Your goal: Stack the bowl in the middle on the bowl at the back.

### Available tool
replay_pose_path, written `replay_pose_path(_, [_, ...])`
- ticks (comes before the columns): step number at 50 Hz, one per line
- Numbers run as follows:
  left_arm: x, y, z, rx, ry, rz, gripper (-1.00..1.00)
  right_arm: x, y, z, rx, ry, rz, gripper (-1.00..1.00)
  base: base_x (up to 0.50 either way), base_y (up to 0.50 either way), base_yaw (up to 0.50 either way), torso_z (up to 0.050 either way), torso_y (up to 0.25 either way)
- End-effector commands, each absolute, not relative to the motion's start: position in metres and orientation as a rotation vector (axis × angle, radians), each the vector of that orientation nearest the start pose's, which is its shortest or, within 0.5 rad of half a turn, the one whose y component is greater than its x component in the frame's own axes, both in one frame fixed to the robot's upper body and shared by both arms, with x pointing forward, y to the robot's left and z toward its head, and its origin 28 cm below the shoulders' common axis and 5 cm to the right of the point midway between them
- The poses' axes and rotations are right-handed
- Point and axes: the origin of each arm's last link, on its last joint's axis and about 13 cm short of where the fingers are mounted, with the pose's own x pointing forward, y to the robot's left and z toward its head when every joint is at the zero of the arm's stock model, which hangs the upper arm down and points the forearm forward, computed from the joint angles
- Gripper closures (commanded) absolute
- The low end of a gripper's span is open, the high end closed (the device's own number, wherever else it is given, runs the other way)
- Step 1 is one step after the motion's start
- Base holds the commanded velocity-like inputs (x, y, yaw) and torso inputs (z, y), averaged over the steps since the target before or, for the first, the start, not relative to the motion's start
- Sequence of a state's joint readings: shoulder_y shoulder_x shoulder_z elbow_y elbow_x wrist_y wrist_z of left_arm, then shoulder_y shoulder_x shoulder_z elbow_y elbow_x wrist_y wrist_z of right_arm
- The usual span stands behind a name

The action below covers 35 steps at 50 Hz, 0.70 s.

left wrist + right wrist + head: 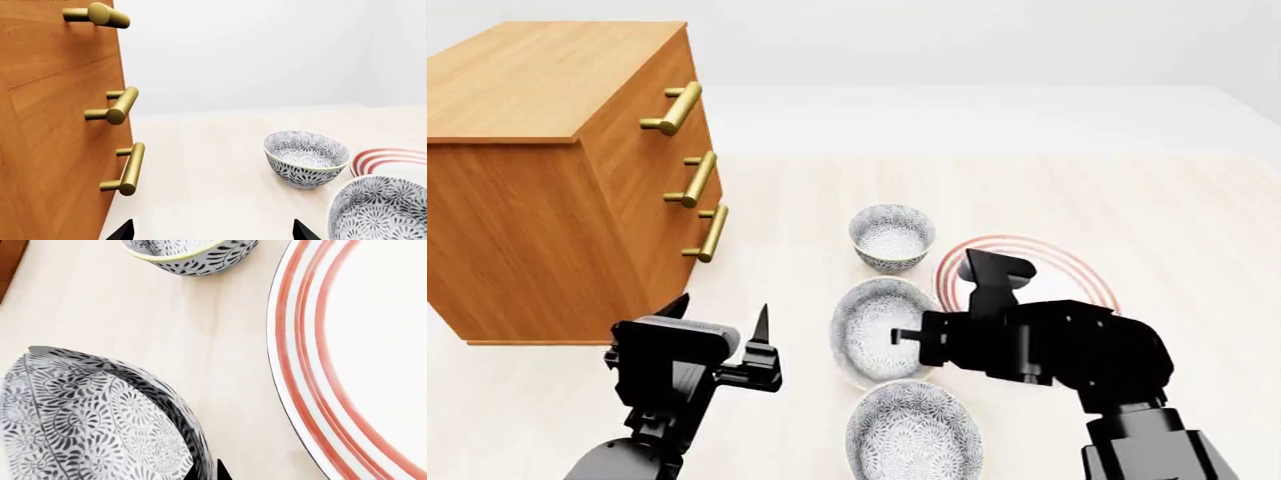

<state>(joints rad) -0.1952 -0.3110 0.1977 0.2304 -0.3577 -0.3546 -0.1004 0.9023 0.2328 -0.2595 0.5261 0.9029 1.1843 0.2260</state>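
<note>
Three speckled bowls stand in a row on the pale floor. The bowl at the back (892, 237) sits upright, also seen in the wrist views (307, 157) (190, 252). The bowl in the middle (878, 330) (87, 420) (380, 210) is tilted, and my right gripper (900, 337) (203, 472) is shut on its rim, one fingertip inside and one outside. My left gripper (723, 328) (213, 232) hangs open with nothing between its fingers, to the left of the bowls and beside the dresser.
A wooden dresser (561, 170) (60, 125) with brass handles (694, 180) stands at the left. A flat white plate with red rings (1054, 265) (360, 365) (393, 160) lies right of the bowls. A third bowl (914, 432) sits nearest me.
</note>
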Motion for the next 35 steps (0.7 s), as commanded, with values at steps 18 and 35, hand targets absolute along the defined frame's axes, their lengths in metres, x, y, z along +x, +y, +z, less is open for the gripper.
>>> replay_pose_path(18, [0.241, 0.226, 0.079, -0.004, 0.004, -0.166, -1.00, 0.352, -0.089, 0.152, 0.297, 0.727, 0.340, 1.00, 0.00, 0.00, 0.00, 0.000, 0.000])
replay_pose_path(35, [0.241, 0.226, 0.084, 0.000, -0.008, -0.164, -1.00, 0.348, -0.097, 0.189, 0.296, 0.586, 0.316, 1.00, 0.00, 0.00, 0.00, 0.000, 0.000])
